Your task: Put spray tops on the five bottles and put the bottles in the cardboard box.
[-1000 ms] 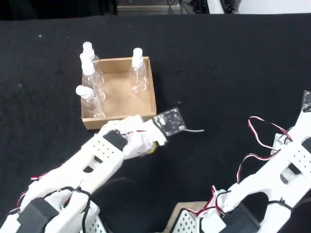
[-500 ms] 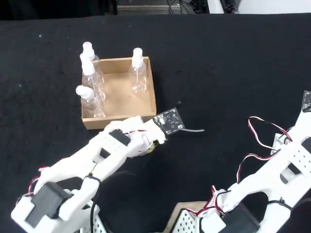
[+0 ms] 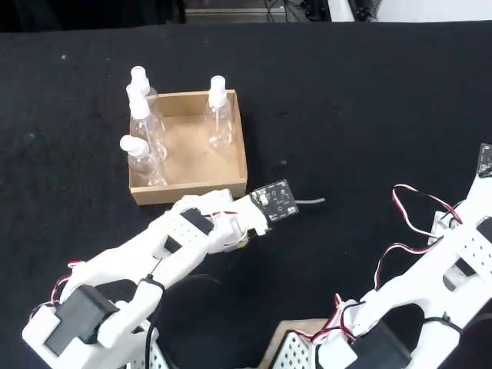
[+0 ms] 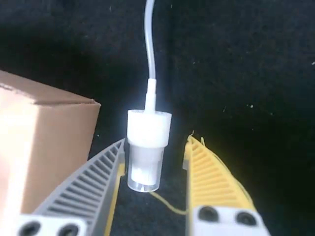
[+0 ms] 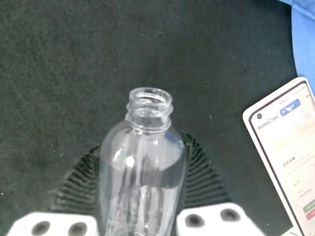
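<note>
Plastic, likely light spray top [image 4: 149, 129] wants gripping at its stiff collar; left hand [image 4: 155, 142] straddles it apart, right hand [image 5: 143, 147] clamps the slippery bottle [image 5: 142, 172].

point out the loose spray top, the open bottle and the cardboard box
spray top [image 4: 149, 130]: left wrist view, on its white collar
open bottle [image 5: 142, 162]: right wrist view, on its clear shoulder
cardboard box [image 3: 150, 192]: high view, on its front wall

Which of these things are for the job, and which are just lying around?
For the job:
box
four capped bottles standing in it
spray top, inside the open left hand
open bottle, held by the right hand

Just lying about:
phone
blue thing at the edge
</note>
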Robot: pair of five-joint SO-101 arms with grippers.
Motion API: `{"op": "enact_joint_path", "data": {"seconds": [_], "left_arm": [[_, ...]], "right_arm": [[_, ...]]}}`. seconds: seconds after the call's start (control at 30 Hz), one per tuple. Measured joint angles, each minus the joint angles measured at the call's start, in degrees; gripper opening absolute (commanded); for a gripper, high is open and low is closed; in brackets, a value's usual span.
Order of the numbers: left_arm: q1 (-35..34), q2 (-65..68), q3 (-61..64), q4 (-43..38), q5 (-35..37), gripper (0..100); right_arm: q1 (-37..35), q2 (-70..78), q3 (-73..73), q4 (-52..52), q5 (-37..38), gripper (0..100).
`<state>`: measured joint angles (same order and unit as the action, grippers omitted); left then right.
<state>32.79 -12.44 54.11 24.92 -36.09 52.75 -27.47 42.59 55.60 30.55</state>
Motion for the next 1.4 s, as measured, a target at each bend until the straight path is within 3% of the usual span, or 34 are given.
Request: {"op": "enact_joint_path", "data": {"seconds": [0.3,0.5,0.77,0.9,1.17,1.4], "left_arm": [[2.11,0.0,0.18,-1.58,0.0,18],[2.73,-0.09,2.29,-2.02,0.18,3],[3.87,-0.18,2.81,-1.14,0.18,4],[3.6,-1.76,1.67,5.89,0.18,4],[-1.41,-13.45,-0.18,31.21,-0.26,4],[-6.86,-15.91,-0.18,43.96,-11.52,8]], "right_arm": [[0.0,0.0,0.0,0.0,0.0,1.1],[0.0,0.0,0.0,0.0,0.0,1.1],[0.0,0.0,0.0,0.0,0.0,1.1],[0.0,0.0,0.0,0.0,0.0,1.1],[0.0,0.0,0.0,0.0,0.0,1.1],[0.0,0.0,0.0,0.0,0.0,1.1]]}}
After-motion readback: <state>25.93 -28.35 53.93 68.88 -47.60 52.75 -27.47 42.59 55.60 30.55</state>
